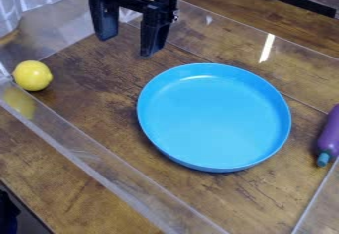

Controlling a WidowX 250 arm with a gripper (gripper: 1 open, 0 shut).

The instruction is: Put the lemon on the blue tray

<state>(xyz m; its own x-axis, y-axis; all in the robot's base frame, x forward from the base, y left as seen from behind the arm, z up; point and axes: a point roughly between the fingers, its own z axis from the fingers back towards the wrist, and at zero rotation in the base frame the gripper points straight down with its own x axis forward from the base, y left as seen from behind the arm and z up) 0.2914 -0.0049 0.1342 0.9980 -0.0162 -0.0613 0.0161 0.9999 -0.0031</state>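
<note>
The lemon (32, 75) is a small bright-yellow fruit lying on the wooden table at the far left. The blue tray (272, 139) is a big round shallow dish right of centre, with nothing in it. My gripper (129, 35) hangs at the top of the view, pointing down, its two dark fingers (154, 38) spread apart with nothing between them. It is behind the tray's left side and well to the right of and behind the lemon, touching neither.
A purple elongated object (328, 136) lies at the right edge, just past the tray's rim. A clear plastic sheet or low wall (79, 149) runs across the table front and left. Bare wood shows between the lemon and the tray.
</note>
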